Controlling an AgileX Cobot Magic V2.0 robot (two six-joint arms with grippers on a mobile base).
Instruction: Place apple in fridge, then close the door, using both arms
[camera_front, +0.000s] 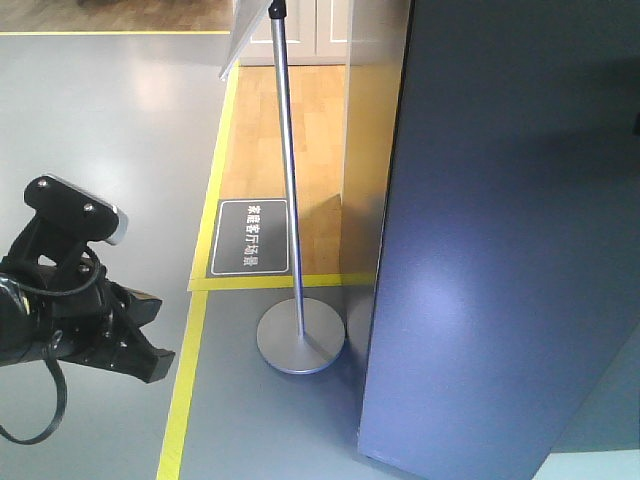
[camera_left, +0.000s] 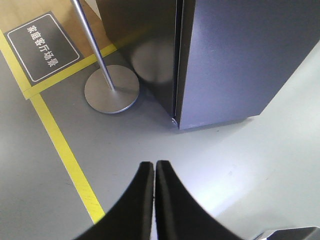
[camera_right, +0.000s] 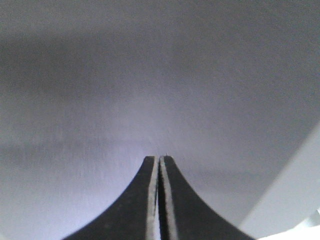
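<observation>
Against the door (camera_right: 150, 90), right claw (camera_right: 159, 159).

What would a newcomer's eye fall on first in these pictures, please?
The tall blue-grey door fills the right of the front view, its edge nearly flush with the fridge in the left wrist view. Beside it a silver sign stand sits on the grey floor by a yellow tape line. The left end effector is shut and empty over the floor; the right end effector is shut close to the door.

Left arm (camera_front: 70, 320) is seen low at the left, cables looped under it. Left hand (camera_left: 153, 167) is pinched closed, nothing held. Right hand (camera_right: 159, 161) is pressed closed too, empty.
</observation>
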